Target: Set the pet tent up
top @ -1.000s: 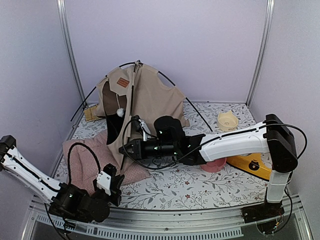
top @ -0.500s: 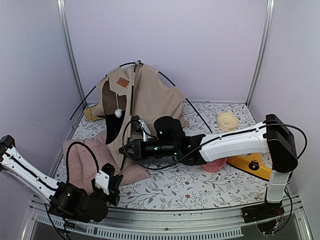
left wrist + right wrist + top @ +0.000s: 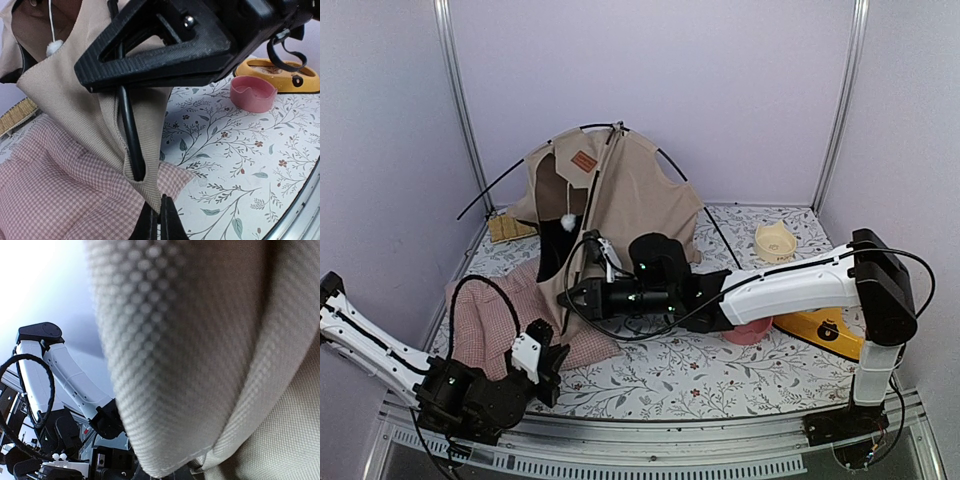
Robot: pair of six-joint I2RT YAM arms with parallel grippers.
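The pet tent (image 3: 630, 195) is beige fabric on thin black poles, with a brown label (image 3: 583, 161) and a white pom-pom (image 3: 567, 220). It stands at the back left. My left gripper (image 3: 556, 354) is shut on the tent's lower front fabric corner (image 3: 150, 187), seen in the left wrist view (image 3: 160, 206). A black pole (image 3: 131, 142) ends in the corner pocket just above. My right gripper (image 3: 570, 297) is clamped on that pole and fabric a little higher; its finger (image 3: 165, 47) crosses the left wrist view. Tent fabric (image 3: 200, 350) fills the right wrist view and hides the jaws.
A pink checked cushion (image 3: 495, 318) lies under the tent's front corner and shows in the left wrist view (image 3: 55, 190). A pink bowl (image 3: 750, 332), a yellow object (image 3: 820, 330) and a cream bowl (image 3: 775, 240) sit to the right. A wicker mat (image 3: 510, 228) lies at the back left.
The tent's peak and label have shifted to the right and the tent leans more that way. My left arm has risen slightly. The right arm has barely moved.
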